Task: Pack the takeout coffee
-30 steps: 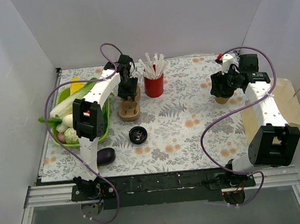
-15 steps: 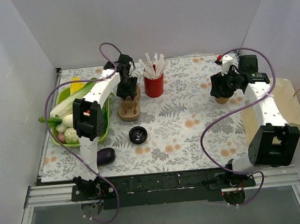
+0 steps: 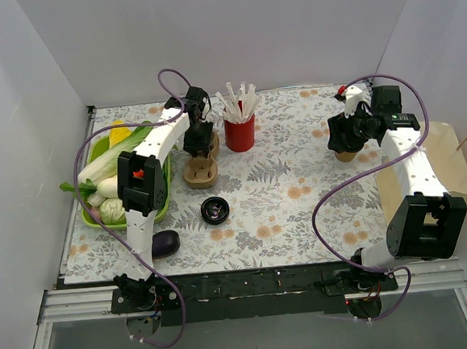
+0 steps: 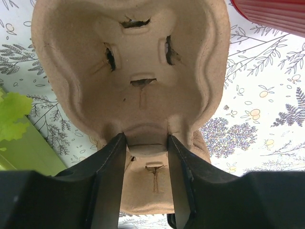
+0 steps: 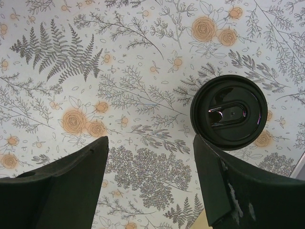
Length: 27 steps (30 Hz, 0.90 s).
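The left gripper point(image 4: 146, 138) is reaching down over the far-left part of the flowered tablecloth point(image 5: 143, 95) and is pinching the narrow waist of the pulp cup carrier point(image 4: 128, 71), one black finger point(image 4: 112, 176) pressing on each side of the ridge between its two wells. The carrier is lying just beside the red cup point(image 3: 240, 133) of white straws, and a green basket point(image 4: 26, 157) of vegetables is sitting on its other side. The coffee cup point(image 3: 345, 155) is standing upright at the far right of the table, well apart from the carrier, with a black lid point(image 5: 228, 112) on top. The right gripper point(image 5: 150, 140) is hanging directly above it with its fingers spread wide and gripping nothing. From the right wrist camera the lid is showing just beyond the tip of the right-hand finger point(image 5: 214, 181) rather than between the two, and whether that finger is touching the cup cannot be told. A second, loose black lid point(image 3: 215, 211) is lying on the cloth near the middle, an eggplant point(image 3: 164, 243) is resting near the front left edge, and a brown paper bag point(image 3: 446, 150) is standing open at the right side beside the right arm.
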Each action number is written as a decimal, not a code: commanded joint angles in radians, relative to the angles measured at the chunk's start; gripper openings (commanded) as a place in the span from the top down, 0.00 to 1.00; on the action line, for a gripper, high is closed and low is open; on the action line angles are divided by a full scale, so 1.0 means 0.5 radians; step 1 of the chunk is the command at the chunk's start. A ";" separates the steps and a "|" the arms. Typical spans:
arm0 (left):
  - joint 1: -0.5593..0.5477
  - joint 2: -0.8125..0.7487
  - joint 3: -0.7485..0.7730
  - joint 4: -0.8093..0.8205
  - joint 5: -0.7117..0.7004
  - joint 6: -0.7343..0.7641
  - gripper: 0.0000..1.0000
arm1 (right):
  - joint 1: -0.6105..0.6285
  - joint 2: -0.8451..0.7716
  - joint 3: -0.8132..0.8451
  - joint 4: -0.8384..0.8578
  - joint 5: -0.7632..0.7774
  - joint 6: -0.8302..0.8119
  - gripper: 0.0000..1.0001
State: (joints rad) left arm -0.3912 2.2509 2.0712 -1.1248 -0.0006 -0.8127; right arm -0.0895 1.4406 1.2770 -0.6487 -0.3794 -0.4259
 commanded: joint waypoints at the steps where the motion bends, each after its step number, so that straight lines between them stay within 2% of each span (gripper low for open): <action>1: -0.003 -0.081 0.012 -0.030 0.075 0.021 0.79 | 0.007 -0.040 0.002 0.033 0.001 -0.026 0.21; 2: 0.000 -0.114 0.009 -0.030 0.084 0.051 0.90 | 0.007 -0.040 -0.001 0.030 0.004 -0.026 0.21; 5: 0.028 -0.164 0.045 -0.045 0.102 0.116 1.00 | 0.007 -0.040 0.005 0.030 0.004 -0.026 0.21; 12: 0.162 -0.210 0.370 -0.012 -0.039 0.331 1.00 | 0.007 -0.031 0.011 0.027 -0.014 -0.023 0.21; 14: 0.242 -0.207 0.401 -0.015 0.290 0.386 1.00 | 0.007 -0.022 0.011 0.027 -0.014 -0.023 0.21; 15: 0.264 -0.204 0.380 -0.027 0.356 0.398 1.00 | 0.010 -0.016 0.014 0.027 -0.027 -0.016 0.21; 19: 0.233 -0.161 0.318 -0.116 0.323 0.518 1.00 | 0.010 -0.004 0.032 0.033 -0.042 -0.013 0.21; 22: 0.273 -0.105 0.450 -0.251 0.669 0.438 1.00 | 0.010 -0.013 0.029 0.030 -0.036 -0.016 0.21; 23: 0.270 -0.111 0.432 -0.230 0.603 0.387 1.00 | 0.010 -0.019 0.026 0.030 -0.033 -0.016 0.21; 24: 0.258 -0.130 0.368 -0.102 0.311 0.383 1.00 | 0.010 -0.019 0.017 0.027 -0.039 -0.016 0.21; 27: 0.246 -0.283 0.169 0.263 0.084 0.542 1.00 | 0.013 -0.028 -0.001 0.024 -0.051 -0.013 0.21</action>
State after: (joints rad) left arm -0.2581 2.2345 2.2230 -1.1770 0.1581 -0.6075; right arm -0.0895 1.4410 1.2774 -0.6487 -0.3779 -0.4255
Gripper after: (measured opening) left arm 0.348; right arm 0.795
